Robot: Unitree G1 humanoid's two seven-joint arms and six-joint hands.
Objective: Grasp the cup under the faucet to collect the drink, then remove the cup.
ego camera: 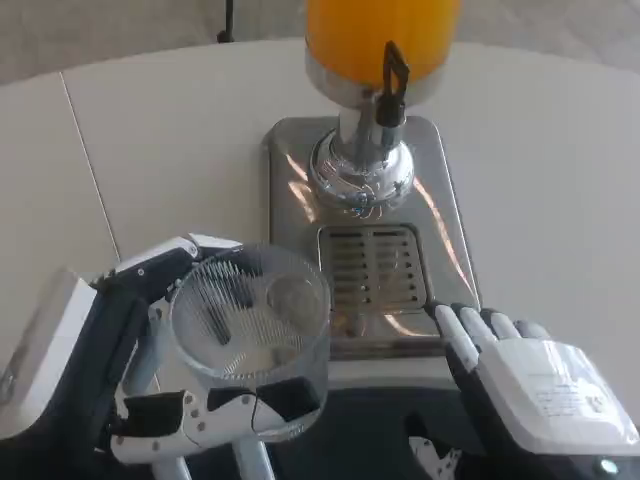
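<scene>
A clear ribbed cup (250, 330) stands upright in my left hand (130, 370), whose fingers wrap it from both sides, at the lower left of the head view. It sits left of and nearer than the drip grate (373, 265). The dispenser's orange tank (380, 35) rises at the top, its black faucet lever (392, 85) above the chrome base (362, 170). My right hand (530, 385) lies at the lower right with fingers stretched toward the tray's front edge, holding nothing. The cup looks empty.
The steel drip tray (290, 200) covers the middle of the white table (160, 150). Bare tabletop lies to the left and right of the tray. A seam in the table (90, 170) runs down the left side.
</scene>
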